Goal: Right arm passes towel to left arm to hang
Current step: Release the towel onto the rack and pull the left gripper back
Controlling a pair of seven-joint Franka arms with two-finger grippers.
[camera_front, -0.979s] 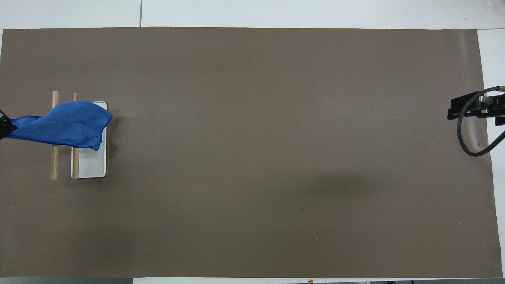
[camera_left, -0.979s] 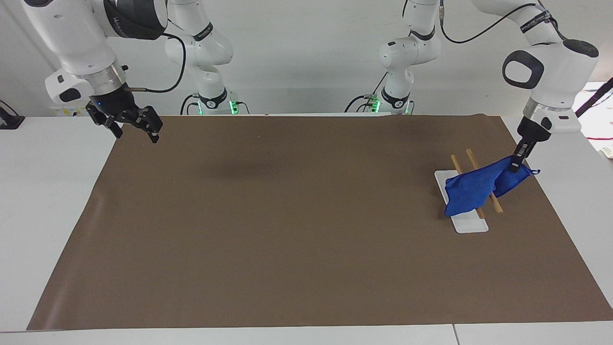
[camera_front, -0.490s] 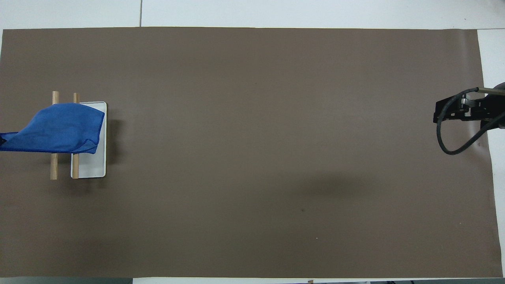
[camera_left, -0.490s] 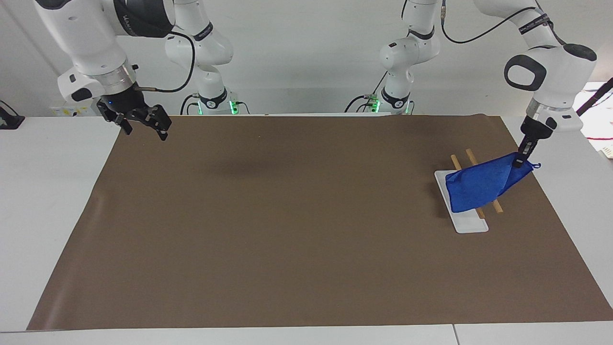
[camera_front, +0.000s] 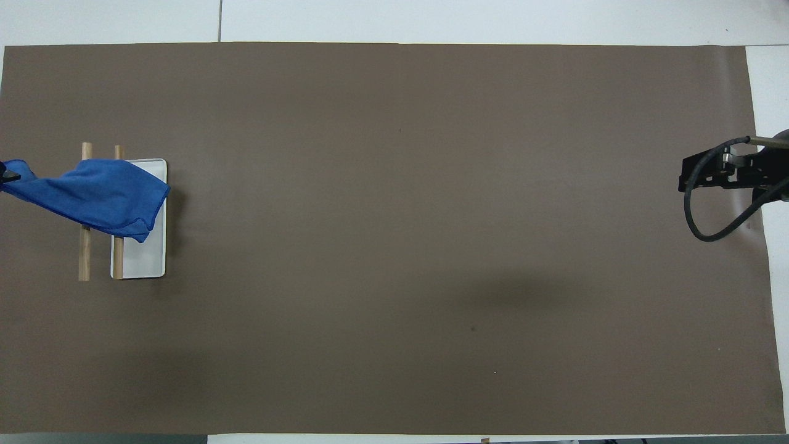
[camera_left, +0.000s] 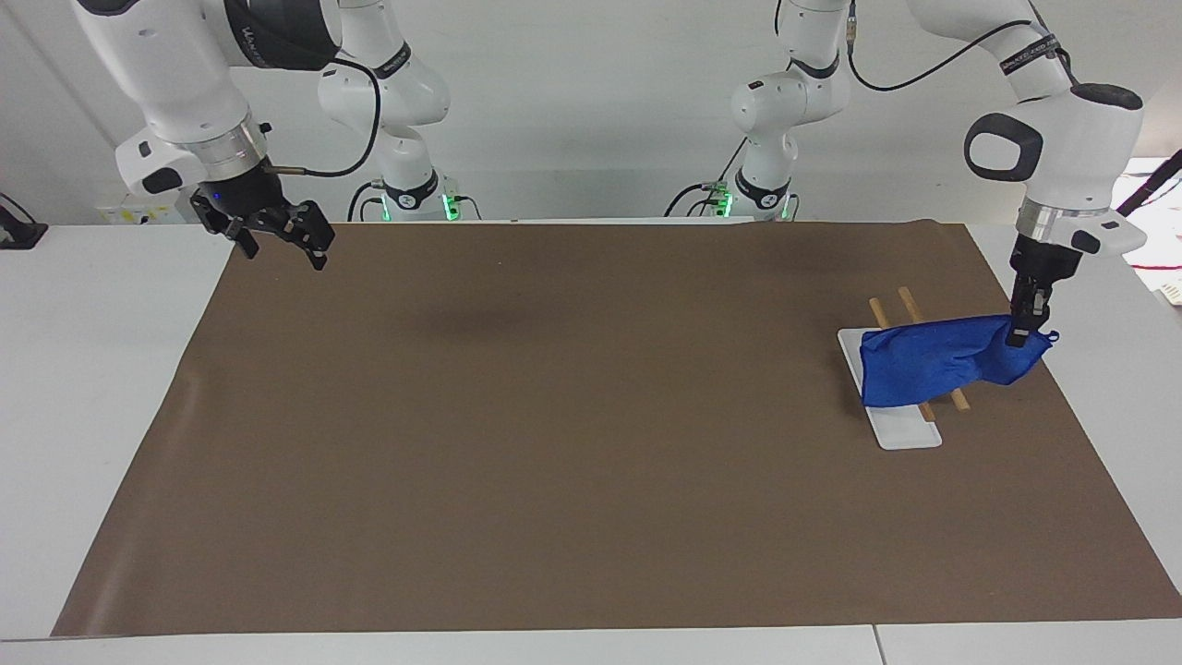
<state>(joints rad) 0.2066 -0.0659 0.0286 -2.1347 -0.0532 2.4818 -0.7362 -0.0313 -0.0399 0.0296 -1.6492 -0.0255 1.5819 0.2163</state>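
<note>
Towel (camera_left: 933,365) was what I watched first: the blue cloth lay draped across the two wooden rails (camera_left: 912,312) of the small rack, whose white base (camera_left: 900,429) sat on the brown mat (camera_left: 554,416) at the left arm's end of the worktop. From where I sat, one end of the cloth hung down over the white base, while the other end was drawn out past the rails toward the edge of the mat. The left gripper (camera_left: 1019,334) pointed down at a slant there, and I saw its fingers pinched closed on that corner of the towel. In the overhead view the towel (camera_front: 98,194) ran from the base out to the picture's edge. The right gripper (camera_left: 277,242) hung in the air over the middle of the mat's short edge at the right arm's end, fingers spread apart and holding nothing; that arm waited.
</note>
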